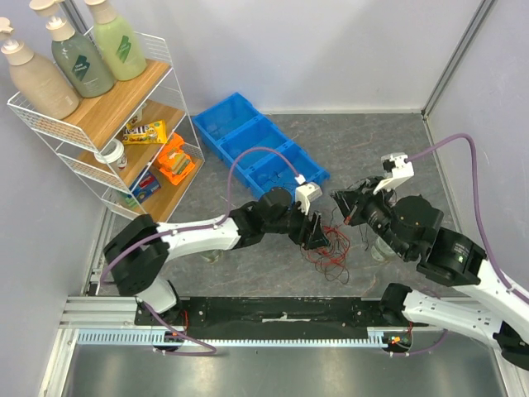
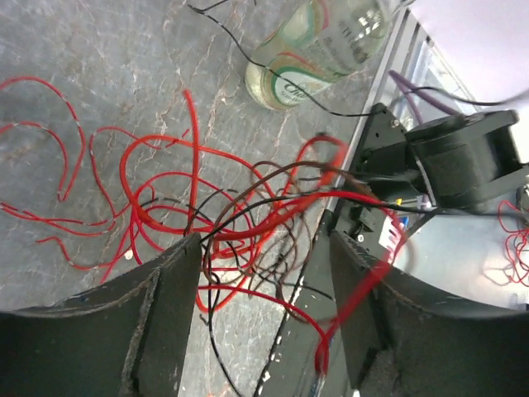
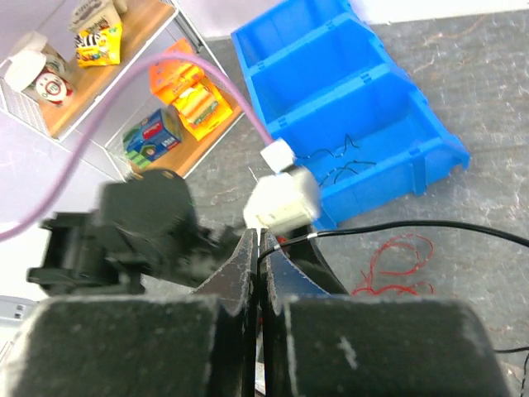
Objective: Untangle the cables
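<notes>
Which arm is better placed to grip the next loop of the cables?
Left. The left end effector is open, astride the cables, so it probably need only close. The right end effector is shut, seemingly already pinching a black wire.

1. The grey marbled table (image 1: 388,149) carries everything listed here.
2. Blue bins (image 1: 263,147) sit at 12 o'clock from its middle.
3. A wire rack (image 1: 116,107) stands at 10 o'clock, by the left edge.
4. Red and black cables (image 1: 332,248) lie tangled at 5 o'clock.
5. A clear bottle (image 2: 318,41) lies at 3 o'clock of the cables.
</notes>
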`<action>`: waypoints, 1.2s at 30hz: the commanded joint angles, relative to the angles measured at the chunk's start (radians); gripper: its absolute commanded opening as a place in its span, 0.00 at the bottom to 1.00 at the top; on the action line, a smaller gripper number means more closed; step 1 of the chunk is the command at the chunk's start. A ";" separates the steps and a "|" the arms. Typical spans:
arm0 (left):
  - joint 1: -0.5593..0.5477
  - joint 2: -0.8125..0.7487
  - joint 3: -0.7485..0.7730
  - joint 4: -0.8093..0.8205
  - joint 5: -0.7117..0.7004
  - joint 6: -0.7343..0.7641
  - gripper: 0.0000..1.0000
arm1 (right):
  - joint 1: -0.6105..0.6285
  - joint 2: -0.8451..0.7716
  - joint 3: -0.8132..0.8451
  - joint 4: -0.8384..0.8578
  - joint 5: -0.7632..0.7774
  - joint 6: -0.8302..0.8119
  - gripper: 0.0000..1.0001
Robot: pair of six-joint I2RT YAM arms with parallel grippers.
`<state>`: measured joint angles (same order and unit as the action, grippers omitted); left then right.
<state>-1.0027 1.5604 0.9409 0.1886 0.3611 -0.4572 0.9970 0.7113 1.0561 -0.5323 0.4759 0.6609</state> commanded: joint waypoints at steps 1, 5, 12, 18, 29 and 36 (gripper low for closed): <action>-0.016 0.082 0.013 0.094 -0.060 -0.078 0.61 | 0.003 0.048 0.093 0.052 -0.013 -0.049 0.00; -0.014 0.109 0.012 0.017 -0.168 -0.058 0.38 | 0.002 0.083 0.177 0.058 -0.013 -0.089 0.00; -0.014 0.063 -0.109 -0.026 -0.247 -0.073 0.13 | 0.003 0.157 0.390 0.043 0.091 -0.227 0.00; -0.016 -0.006 -0.232 -0.032 -0.316 -0.084 0.13 | 0.003 0.246 0.567 0.046 0.207 -0.372 0.00; -0.013 -0.076 -0.350 -0.090 -0.439 -0.104 0.12 | 0.003 0.359 0.836 0.126 0.257 -0.547 0.00; -0.014 -0.135 -0.398 -0.113 -0.501 -0.117 0.13 | 0.003 0.465 1.019 0.256 0.257 -0.694 0.00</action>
<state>-1.0168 1.4754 0.5739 0.1131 -0.0555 -0.5476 0.9977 1.1370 1.9995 -0.4129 0.7162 0.0986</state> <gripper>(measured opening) 0.132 0.011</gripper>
